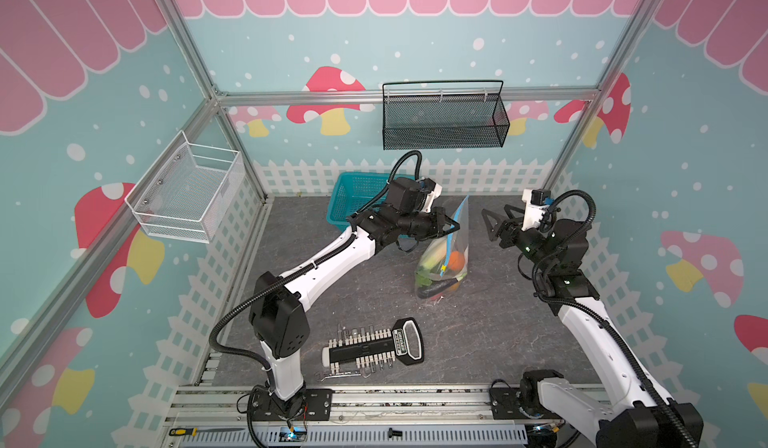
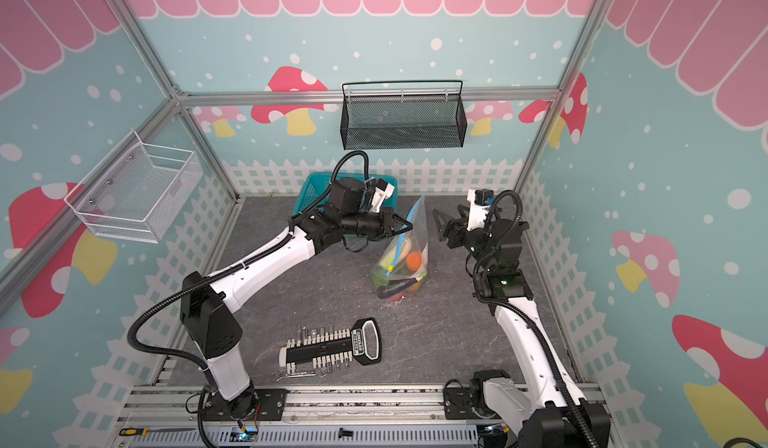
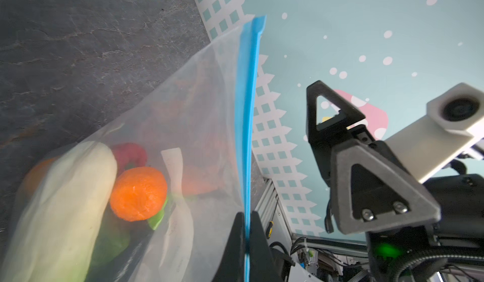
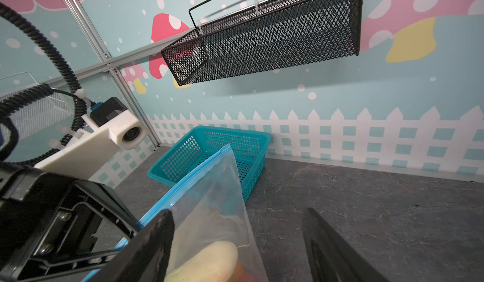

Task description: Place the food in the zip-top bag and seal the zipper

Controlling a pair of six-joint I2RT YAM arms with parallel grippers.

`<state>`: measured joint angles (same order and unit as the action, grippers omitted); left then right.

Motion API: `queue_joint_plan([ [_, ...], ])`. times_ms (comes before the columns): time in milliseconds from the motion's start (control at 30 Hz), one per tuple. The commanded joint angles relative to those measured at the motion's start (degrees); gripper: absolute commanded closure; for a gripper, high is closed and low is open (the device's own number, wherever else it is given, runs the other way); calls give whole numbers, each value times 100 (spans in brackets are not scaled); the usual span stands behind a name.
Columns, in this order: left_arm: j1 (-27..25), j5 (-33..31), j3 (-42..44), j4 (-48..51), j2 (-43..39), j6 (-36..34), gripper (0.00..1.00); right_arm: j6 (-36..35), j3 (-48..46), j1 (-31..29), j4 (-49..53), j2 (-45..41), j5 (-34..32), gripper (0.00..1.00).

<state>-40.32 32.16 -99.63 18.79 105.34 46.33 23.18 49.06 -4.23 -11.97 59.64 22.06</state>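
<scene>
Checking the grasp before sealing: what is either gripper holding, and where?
The left gripper pinches the zip-top bag by its blue zipper strip; the right gripper is open, holding nothing.

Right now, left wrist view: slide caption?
Left end effector shut on zipper of filled zip-top bag; right end effector open.

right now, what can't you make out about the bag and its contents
zipper seal: left wrist view, left gripper covers it and the frame edge cuts it off.
food count: both top views, pieces overlap inside the crinkled zip-top bag.
teal basket interior: both top views, left arm covers part.
food at the back of the bag: left wrist view, blurred.
</scene>
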Motion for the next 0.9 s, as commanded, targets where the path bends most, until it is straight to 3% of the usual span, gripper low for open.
queue_joint_plan([
  [0, -196, -230, -172, -953, 154, 810, 100, 38, 83, -25, -148, -25, -95, 20],
  [333, -674, -842, -314, -2145, 642, 1930, 100, -243, 338, 165, -76, 22, -723, 21],
  [567, -914, -1362, -469, -2954, 1028, 2898, 100, -275, 796, 743, 346, -144, -907, 21],
  [867, -1238, -1591, -1353, -2907, 1681, 3280, 100, -54, 874, 1304, 411, -260, -837, 22],
])
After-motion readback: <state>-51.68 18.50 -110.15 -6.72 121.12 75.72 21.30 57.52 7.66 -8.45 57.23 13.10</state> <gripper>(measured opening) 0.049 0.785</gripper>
